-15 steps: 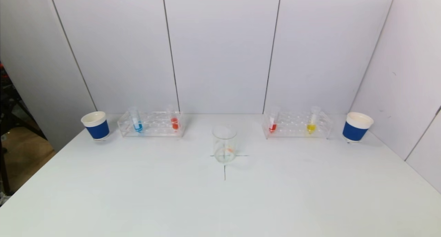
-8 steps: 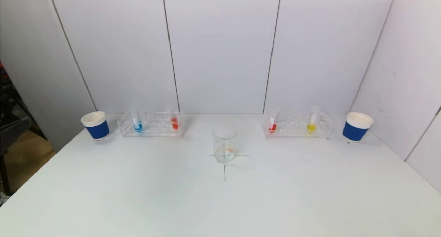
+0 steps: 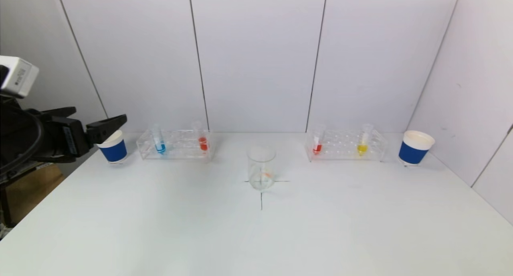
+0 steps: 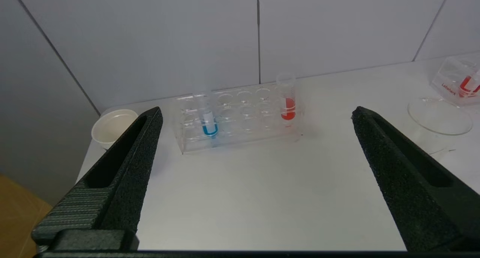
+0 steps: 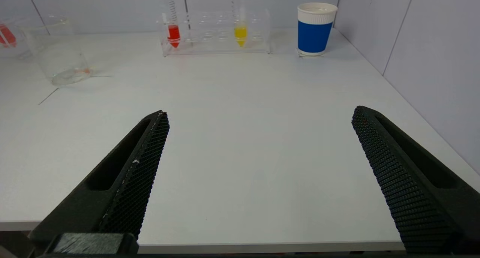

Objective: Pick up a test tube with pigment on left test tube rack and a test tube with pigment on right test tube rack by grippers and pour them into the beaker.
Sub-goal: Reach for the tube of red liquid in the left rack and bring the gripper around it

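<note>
Black left gripper (image 3: 100,121) up at the bench's left edge, jaws wide, holding nothing, aimed at left rack (image 3: 176,145) with blue tube (image 3: 158,140) and red tube (image 3: 202,138). Right gripper (image 5: 258,145) wide too, well above near edge. Beaker (image 3: 261,167) mid-bench; right rack (image 3: 346,146) along far edge.

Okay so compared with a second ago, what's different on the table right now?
The left gripper has come into the head view from the robot's left, open and holding nothing, now up near the left blue cup. Nothing was grasped or released. The right gripper is open over the table's near edge, outside the head view. The left rack, right rack, all four tubes and the beaker stayed put.
</note>
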`<control>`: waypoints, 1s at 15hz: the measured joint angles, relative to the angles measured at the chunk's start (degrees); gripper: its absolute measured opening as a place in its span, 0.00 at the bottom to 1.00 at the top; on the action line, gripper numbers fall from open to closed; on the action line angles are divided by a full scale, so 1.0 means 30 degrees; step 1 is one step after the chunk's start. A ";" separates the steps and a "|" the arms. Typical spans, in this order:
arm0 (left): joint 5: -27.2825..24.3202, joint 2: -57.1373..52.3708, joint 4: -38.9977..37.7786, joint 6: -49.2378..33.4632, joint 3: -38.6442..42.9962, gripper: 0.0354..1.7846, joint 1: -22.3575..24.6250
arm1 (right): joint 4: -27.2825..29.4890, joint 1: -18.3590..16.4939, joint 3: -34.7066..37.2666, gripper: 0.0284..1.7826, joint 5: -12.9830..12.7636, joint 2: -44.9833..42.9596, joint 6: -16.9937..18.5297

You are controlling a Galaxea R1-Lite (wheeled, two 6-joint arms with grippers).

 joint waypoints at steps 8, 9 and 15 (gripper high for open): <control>-0.0345 0.9135 -0.9102 -0.0358 0.0167 0.99 -0.0553 | 0.0000 0.0000 0.0000 1.00 0.0000 0.0000 0.0000; -0.0207 1.0143 -1.0244 -0.0423 0.0045 0.99 -0.0792 | 0.0000 0.0000 0.0000 1.00 -0.0004 0.0000 0.0000; 0.0626 1.3979 -1.3174 -0.0451 -0.0792 0.99 -0.2467 | -0.0008 0.0000 0.0000 1.00 -0.0004 0.0000 0.0000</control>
